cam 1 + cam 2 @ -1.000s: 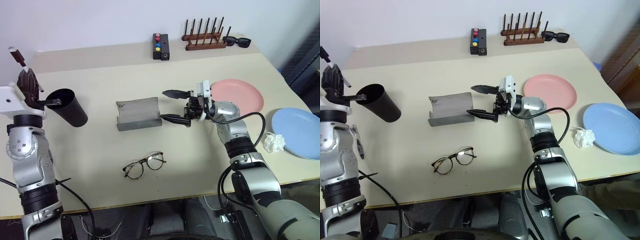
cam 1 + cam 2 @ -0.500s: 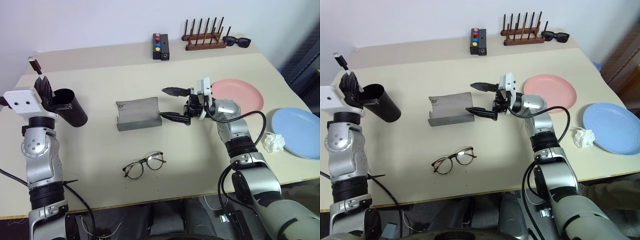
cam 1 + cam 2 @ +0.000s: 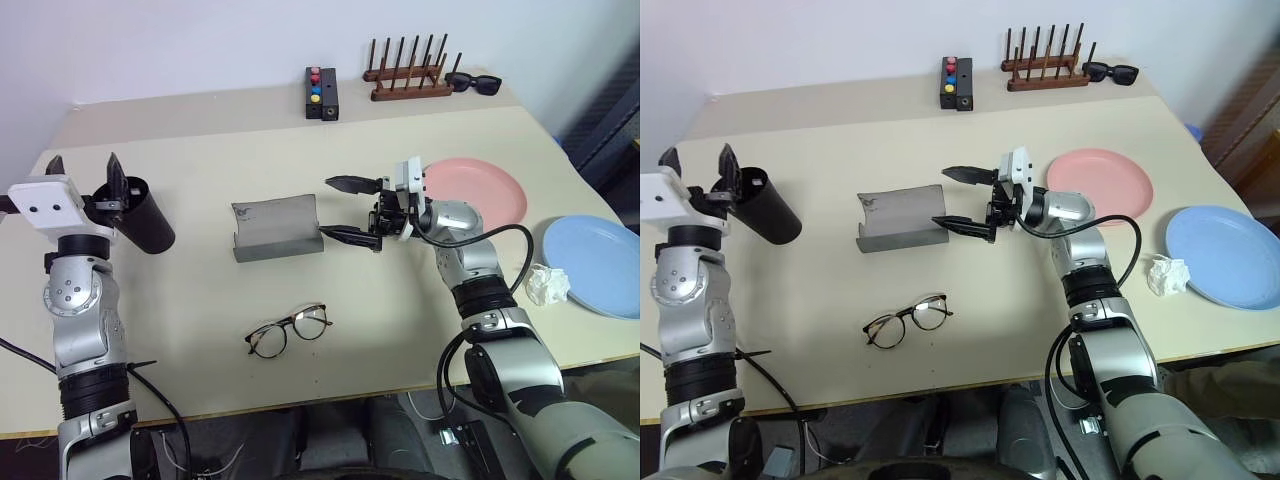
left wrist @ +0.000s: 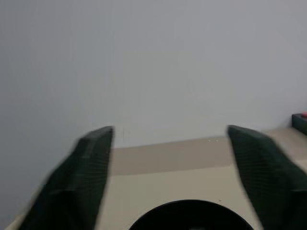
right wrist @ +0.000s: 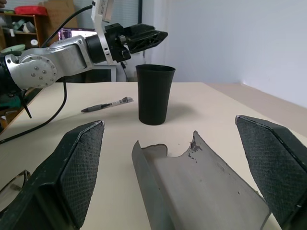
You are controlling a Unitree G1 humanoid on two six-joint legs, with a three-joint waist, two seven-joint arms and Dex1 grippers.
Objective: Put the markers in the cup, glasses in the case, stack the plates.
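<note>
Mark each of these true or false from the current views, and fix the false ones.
1. The pink plate is stacked on the blue plate. False: they lie apart on the table.
2. The glasses lie on the table, outside the case. True.
3. The left end effector is clamped on a marker. False: its fingers are spread, above the rim of the cup.
4. The case lies open in front of the right end effector. True.
5. A marker lies on the table by the cup. True.
6. The cup lies tipped on its side. False: it stands upright.
</note>
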